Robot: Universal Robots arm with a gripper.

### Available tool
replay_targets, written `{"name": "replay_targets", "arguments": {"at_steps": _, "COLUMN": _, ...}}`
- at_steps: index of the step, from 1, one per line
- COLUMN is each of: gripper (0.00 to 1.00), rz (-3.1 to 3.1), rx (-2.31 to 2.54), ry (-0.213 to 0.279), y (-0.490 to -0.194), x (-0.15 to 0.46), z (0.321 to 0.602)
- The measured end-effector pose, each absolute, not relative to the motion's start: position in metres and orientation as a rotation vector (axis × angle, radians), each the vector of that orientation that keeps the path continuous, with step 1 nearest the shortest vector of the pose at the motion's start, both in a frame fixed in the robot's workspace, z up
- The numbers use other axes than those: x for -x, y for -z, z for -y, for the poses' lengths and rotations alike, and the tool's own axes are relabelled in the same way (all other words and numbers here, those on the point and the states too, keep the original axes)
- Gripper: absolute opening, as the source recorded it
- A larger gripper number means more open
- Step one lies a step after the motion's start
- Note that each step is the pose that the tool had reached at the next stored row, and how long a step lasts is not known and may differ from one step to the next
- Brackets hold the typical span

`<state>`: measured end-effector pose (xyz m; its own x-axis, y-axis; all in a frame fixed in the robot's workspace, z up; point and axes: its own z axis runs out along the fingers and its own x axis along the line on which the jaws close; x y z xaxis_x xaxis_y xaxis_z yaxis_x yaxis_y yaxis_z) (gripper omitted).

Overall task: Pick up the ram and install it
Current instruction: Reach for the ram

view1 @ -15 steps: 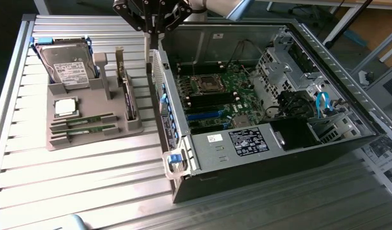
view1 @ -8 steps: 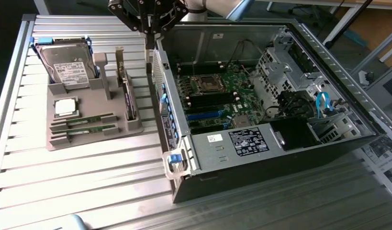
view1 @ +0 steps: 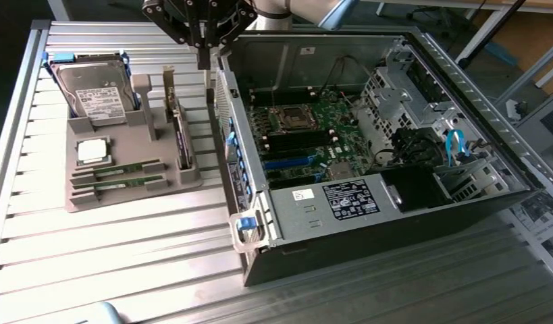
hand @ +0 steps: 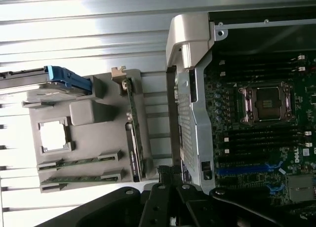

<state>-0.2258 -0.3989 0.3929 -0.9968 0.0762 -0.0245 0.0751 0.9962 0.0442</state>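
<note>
As it hangs vertical, the tool (view1: 204,65) looks closed.

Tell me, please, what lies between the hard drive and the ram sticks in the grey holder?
The square silver processor chip lies between them, as the exterior view shows.

I have strong, daylight-like light to work with. In the exterior view the slatted table (view1: 123,256) glares pale across the lower left of the frame, and the hard drive (view1: 96,94) label throws back a bright sheen. Inside the computer case (view1: 393,250), the right side sinks into deep shadow and the black parts merge together. The gripper (view1: 204,61) is a dark silhouette at the top edge. In the wrist view the slats blow out to white and the processor chip (hand: 53,136) is washed blank. The light seems to come from overhead, though with this much glare I can't be sure.
</note>
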Motion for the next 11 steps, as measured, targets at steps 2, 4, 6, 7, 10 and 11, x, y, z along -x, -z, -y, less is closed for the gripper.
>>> {"name": "replay_targets", "arguments": {"at_steps": 2, "gripper": 0.11, "rz": -3.113, "rx": -0.118, "ry": -0.067, "y": -0.393, "x": 0.228, "z": 0.399}}
{"name": "replay_targets", "arguments": {"at_steps": 4, "gripper": 0.11, "rz": -3.113, "rx": -0.118, "ry": -0.067, "y": -0.393, "x": 0.230, "z": 0.399}}
{"name": "replay_targets", "arguments": {"at_steps": 6, "gripper": 0.11, "rz": -3.113, "rx": -0.118, "ry": -0.067, "y": -0.393, "x": 0.231, "z": 0.399}}
{"name": "replay_targets", "arguments": {"at_steps": 7, "gripper": 0.11, "rz": -3.112, "rx": -0.118, "ry": -0.067, "y": -0.393, "x": 0.232, "z": 0.399}}
{"name": "replay_targets", "arguments": {"at_steps": 10, "gripper": 0.11, "rz": -3.112, "rx": -0.118, "ry": -0.067, "y": -0.393, "x": 0.237, "z": 0.399}}
{"name": "replay_targets", "arguments": {"at_steps": 11, "gripper": 0.11, "rz": -3.113, "rx": -0.118, "ry": -0.067, "y": -0.393, "x": 0.239, "z": 0.399}}
